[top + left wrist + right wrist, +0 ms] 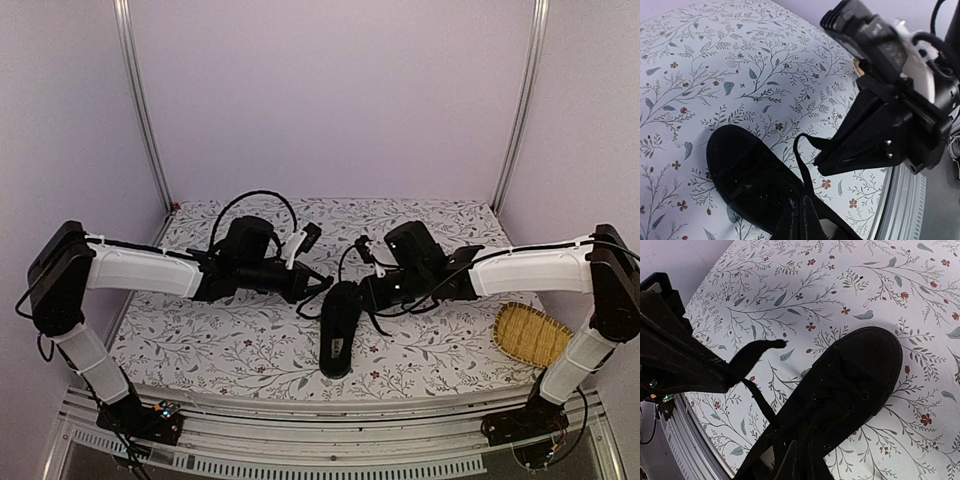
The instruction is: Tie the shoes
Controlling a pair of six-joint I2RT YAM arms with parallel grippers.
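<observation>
Nearest the arm bases, the black low-top shoe (338,335) lies in the middle of the flower-printed surface (200,340). Its heel opening and pale insole label (337,349) face the near edge and its toe points away. To the right of the shoe, well apart from it, sits a woven tray (530,335).

Over the shoe's far half the two arms meet. The left claw (320,285) comes in from the shoe's left, clenched on the thin black lace (761,405), with a short flat tail sticking out past its tips. The right claw (365,296) comes in from the shoe's right, just beside the left one, and is also clenched on lace. A strand of lace runs from each claw down to the shoe; I cannot tell whether each holds a separate end.

No knot or bow shows on the shoe, so the work looks to be at its start: the lace is taken up and the first crossing not yet made. The next move probably calls for crossing the strands above the tongue and tucking one under. One claw would have to let go and regrip, without dragging the light shoe along.
</observation>
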